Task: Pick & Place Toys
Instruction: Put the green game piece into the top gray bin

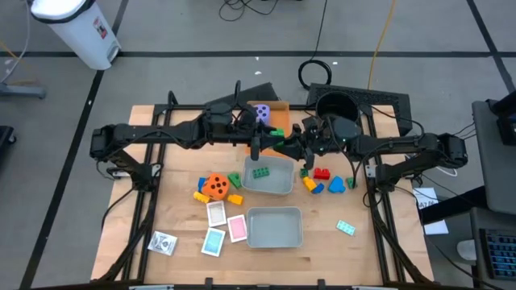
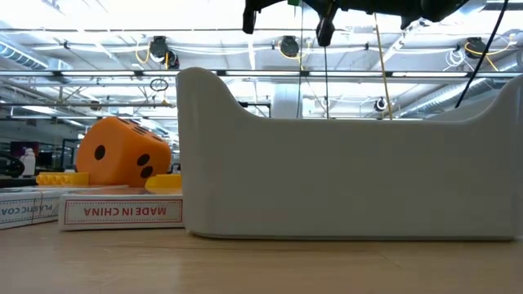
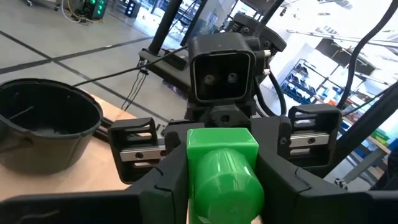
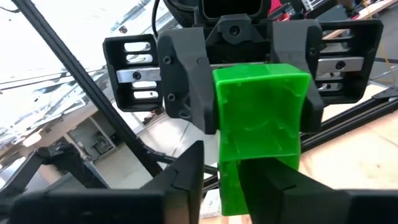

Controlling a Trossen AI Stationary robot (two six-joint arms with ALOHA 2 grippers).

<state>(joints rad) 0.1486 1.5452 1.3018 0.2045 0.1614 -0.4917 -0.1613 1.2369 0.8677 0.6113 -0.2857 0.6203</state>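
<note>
The wooden surface carries two grey trays: the far tray holds one green brick, and the near tray sits closer to the front edge. Above the far tray's back rim the two arms meet nose to nose. Between them hangs a green brick in handover: the left claw clamps it between its two dark fingers, while the right claw has its fingers slightly parted around the same brick's other end, one finger standing just off it. Behind the arms lie the flat orange tray and the purple die, with a black pot beyond. Left of the far tray rests the orange die with yellow bricks beside it; pink, teal and white cards lie nearer the front. Right of the tray sits a cluster of red, yellow and blue bricks.
</note>
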